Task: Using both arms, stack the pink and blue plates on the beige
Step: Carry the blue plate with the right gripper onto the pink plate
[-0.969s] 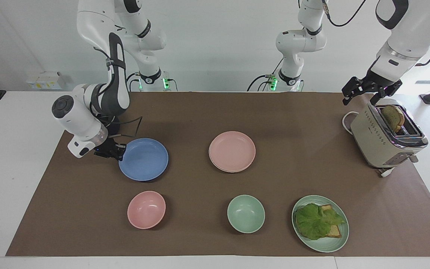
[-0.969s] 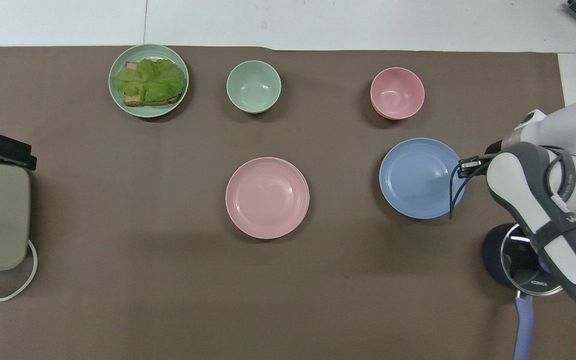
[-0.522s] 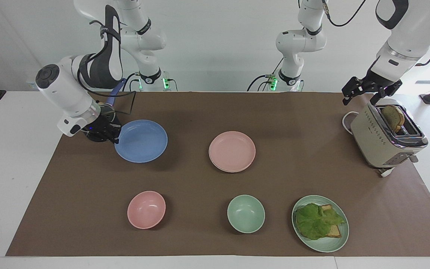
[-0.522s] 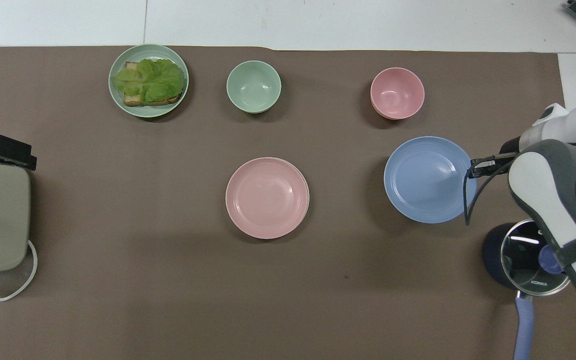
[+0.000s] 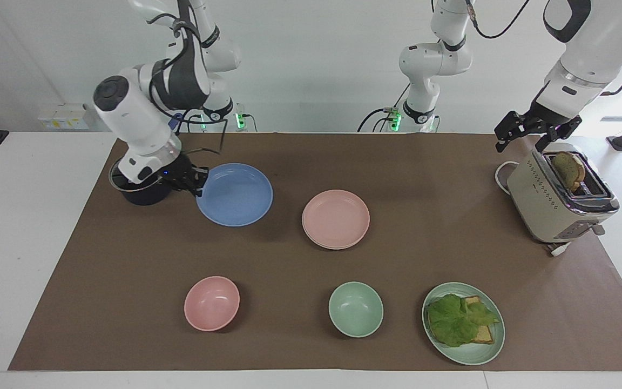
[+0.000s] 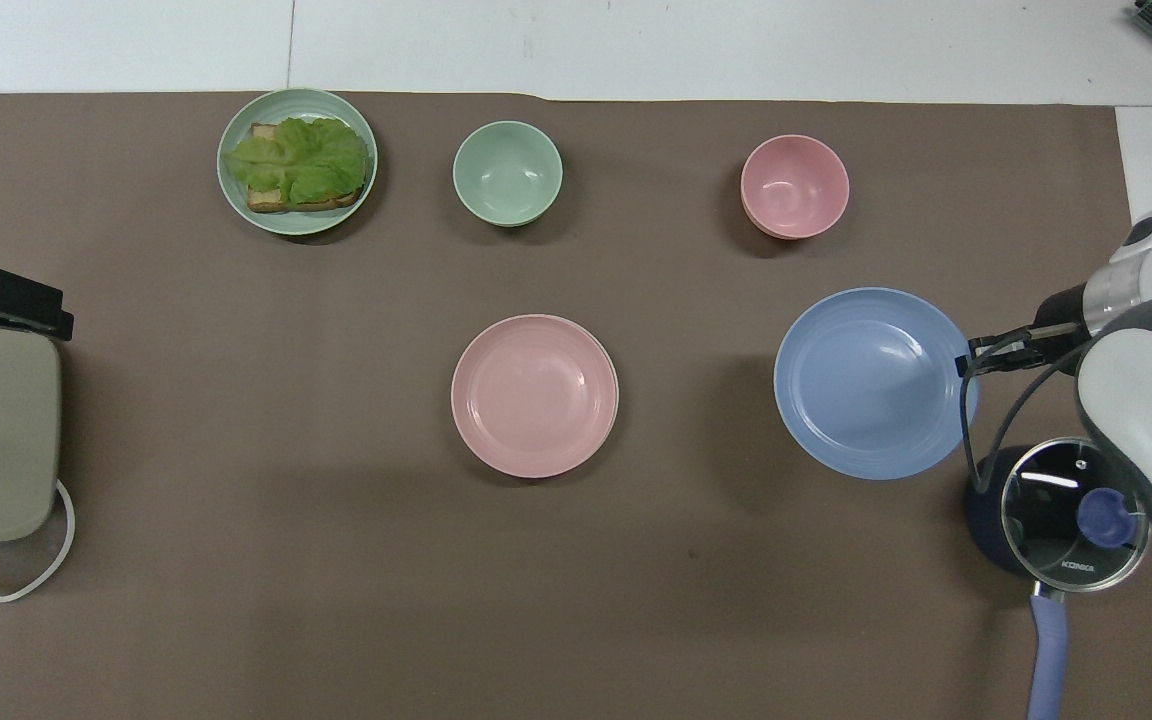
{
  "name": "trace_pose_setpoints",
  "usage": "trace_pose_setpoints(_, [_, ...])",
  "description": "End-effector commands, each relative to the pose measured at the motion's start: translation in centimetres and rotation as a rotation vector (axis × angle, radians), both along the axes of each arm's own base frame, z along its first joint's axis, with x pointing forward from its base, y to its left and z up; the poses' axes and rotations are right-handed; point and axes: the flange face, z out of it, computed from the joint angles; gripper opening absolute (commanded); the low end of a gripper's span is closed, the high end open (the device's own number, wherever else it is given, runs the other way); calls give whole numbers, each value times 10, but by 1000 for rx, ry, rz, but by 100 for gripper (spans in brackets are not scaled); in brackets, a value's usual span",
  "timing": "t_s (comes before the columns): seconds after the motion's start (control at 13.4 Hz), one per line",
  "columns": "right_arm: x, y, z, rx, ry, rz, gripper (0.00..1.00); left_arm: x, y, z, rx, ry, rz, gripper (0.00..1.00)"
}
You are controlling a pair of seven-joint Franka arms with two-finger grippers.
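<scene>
My right gripper [image 5: 195,181] pinches the rim of the blue plate [image 5: 235,194], carrying it level above the mat so it can clear the pink plate [image 5: 336,219], while my left gripper [image 5: 527,132] waits spread over the toaster [image 5: 546,202].

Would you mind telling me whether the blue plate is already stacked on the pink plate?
No, the blue plate is gripped at its rim by the right gripper, apart from the pink plate, toward the right arm's end of the table.
</scene>
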Motion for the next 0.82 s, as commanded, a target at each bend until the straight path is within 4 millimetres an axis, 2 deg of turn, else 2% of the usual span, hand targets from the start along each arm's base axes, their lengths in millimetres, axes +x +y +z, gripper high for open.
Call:
trace_pose_setpoints(0.0, [-9,54,-5,10,-2,-101,0,-4,1,1,25,8,8,100])
trace_pose_setpoints(0.22, [-18,131,-30,7,-11,-152,0,-4,1,1,25,8,8,100])
trace_pose_setpoints(0.3, [-18,145,-35,13,-26,-175,0,-4,1,1,25,8,8,100])
trace_pose_setpoints(0.52, [-20,177,-54,19,-41,-155,0,-4,1,1,25,8,8,100])
trace_pose_setpoints(0.75, [-20,188,-68,54,-26,-162,0,-4,1,1,25,8,8,100])
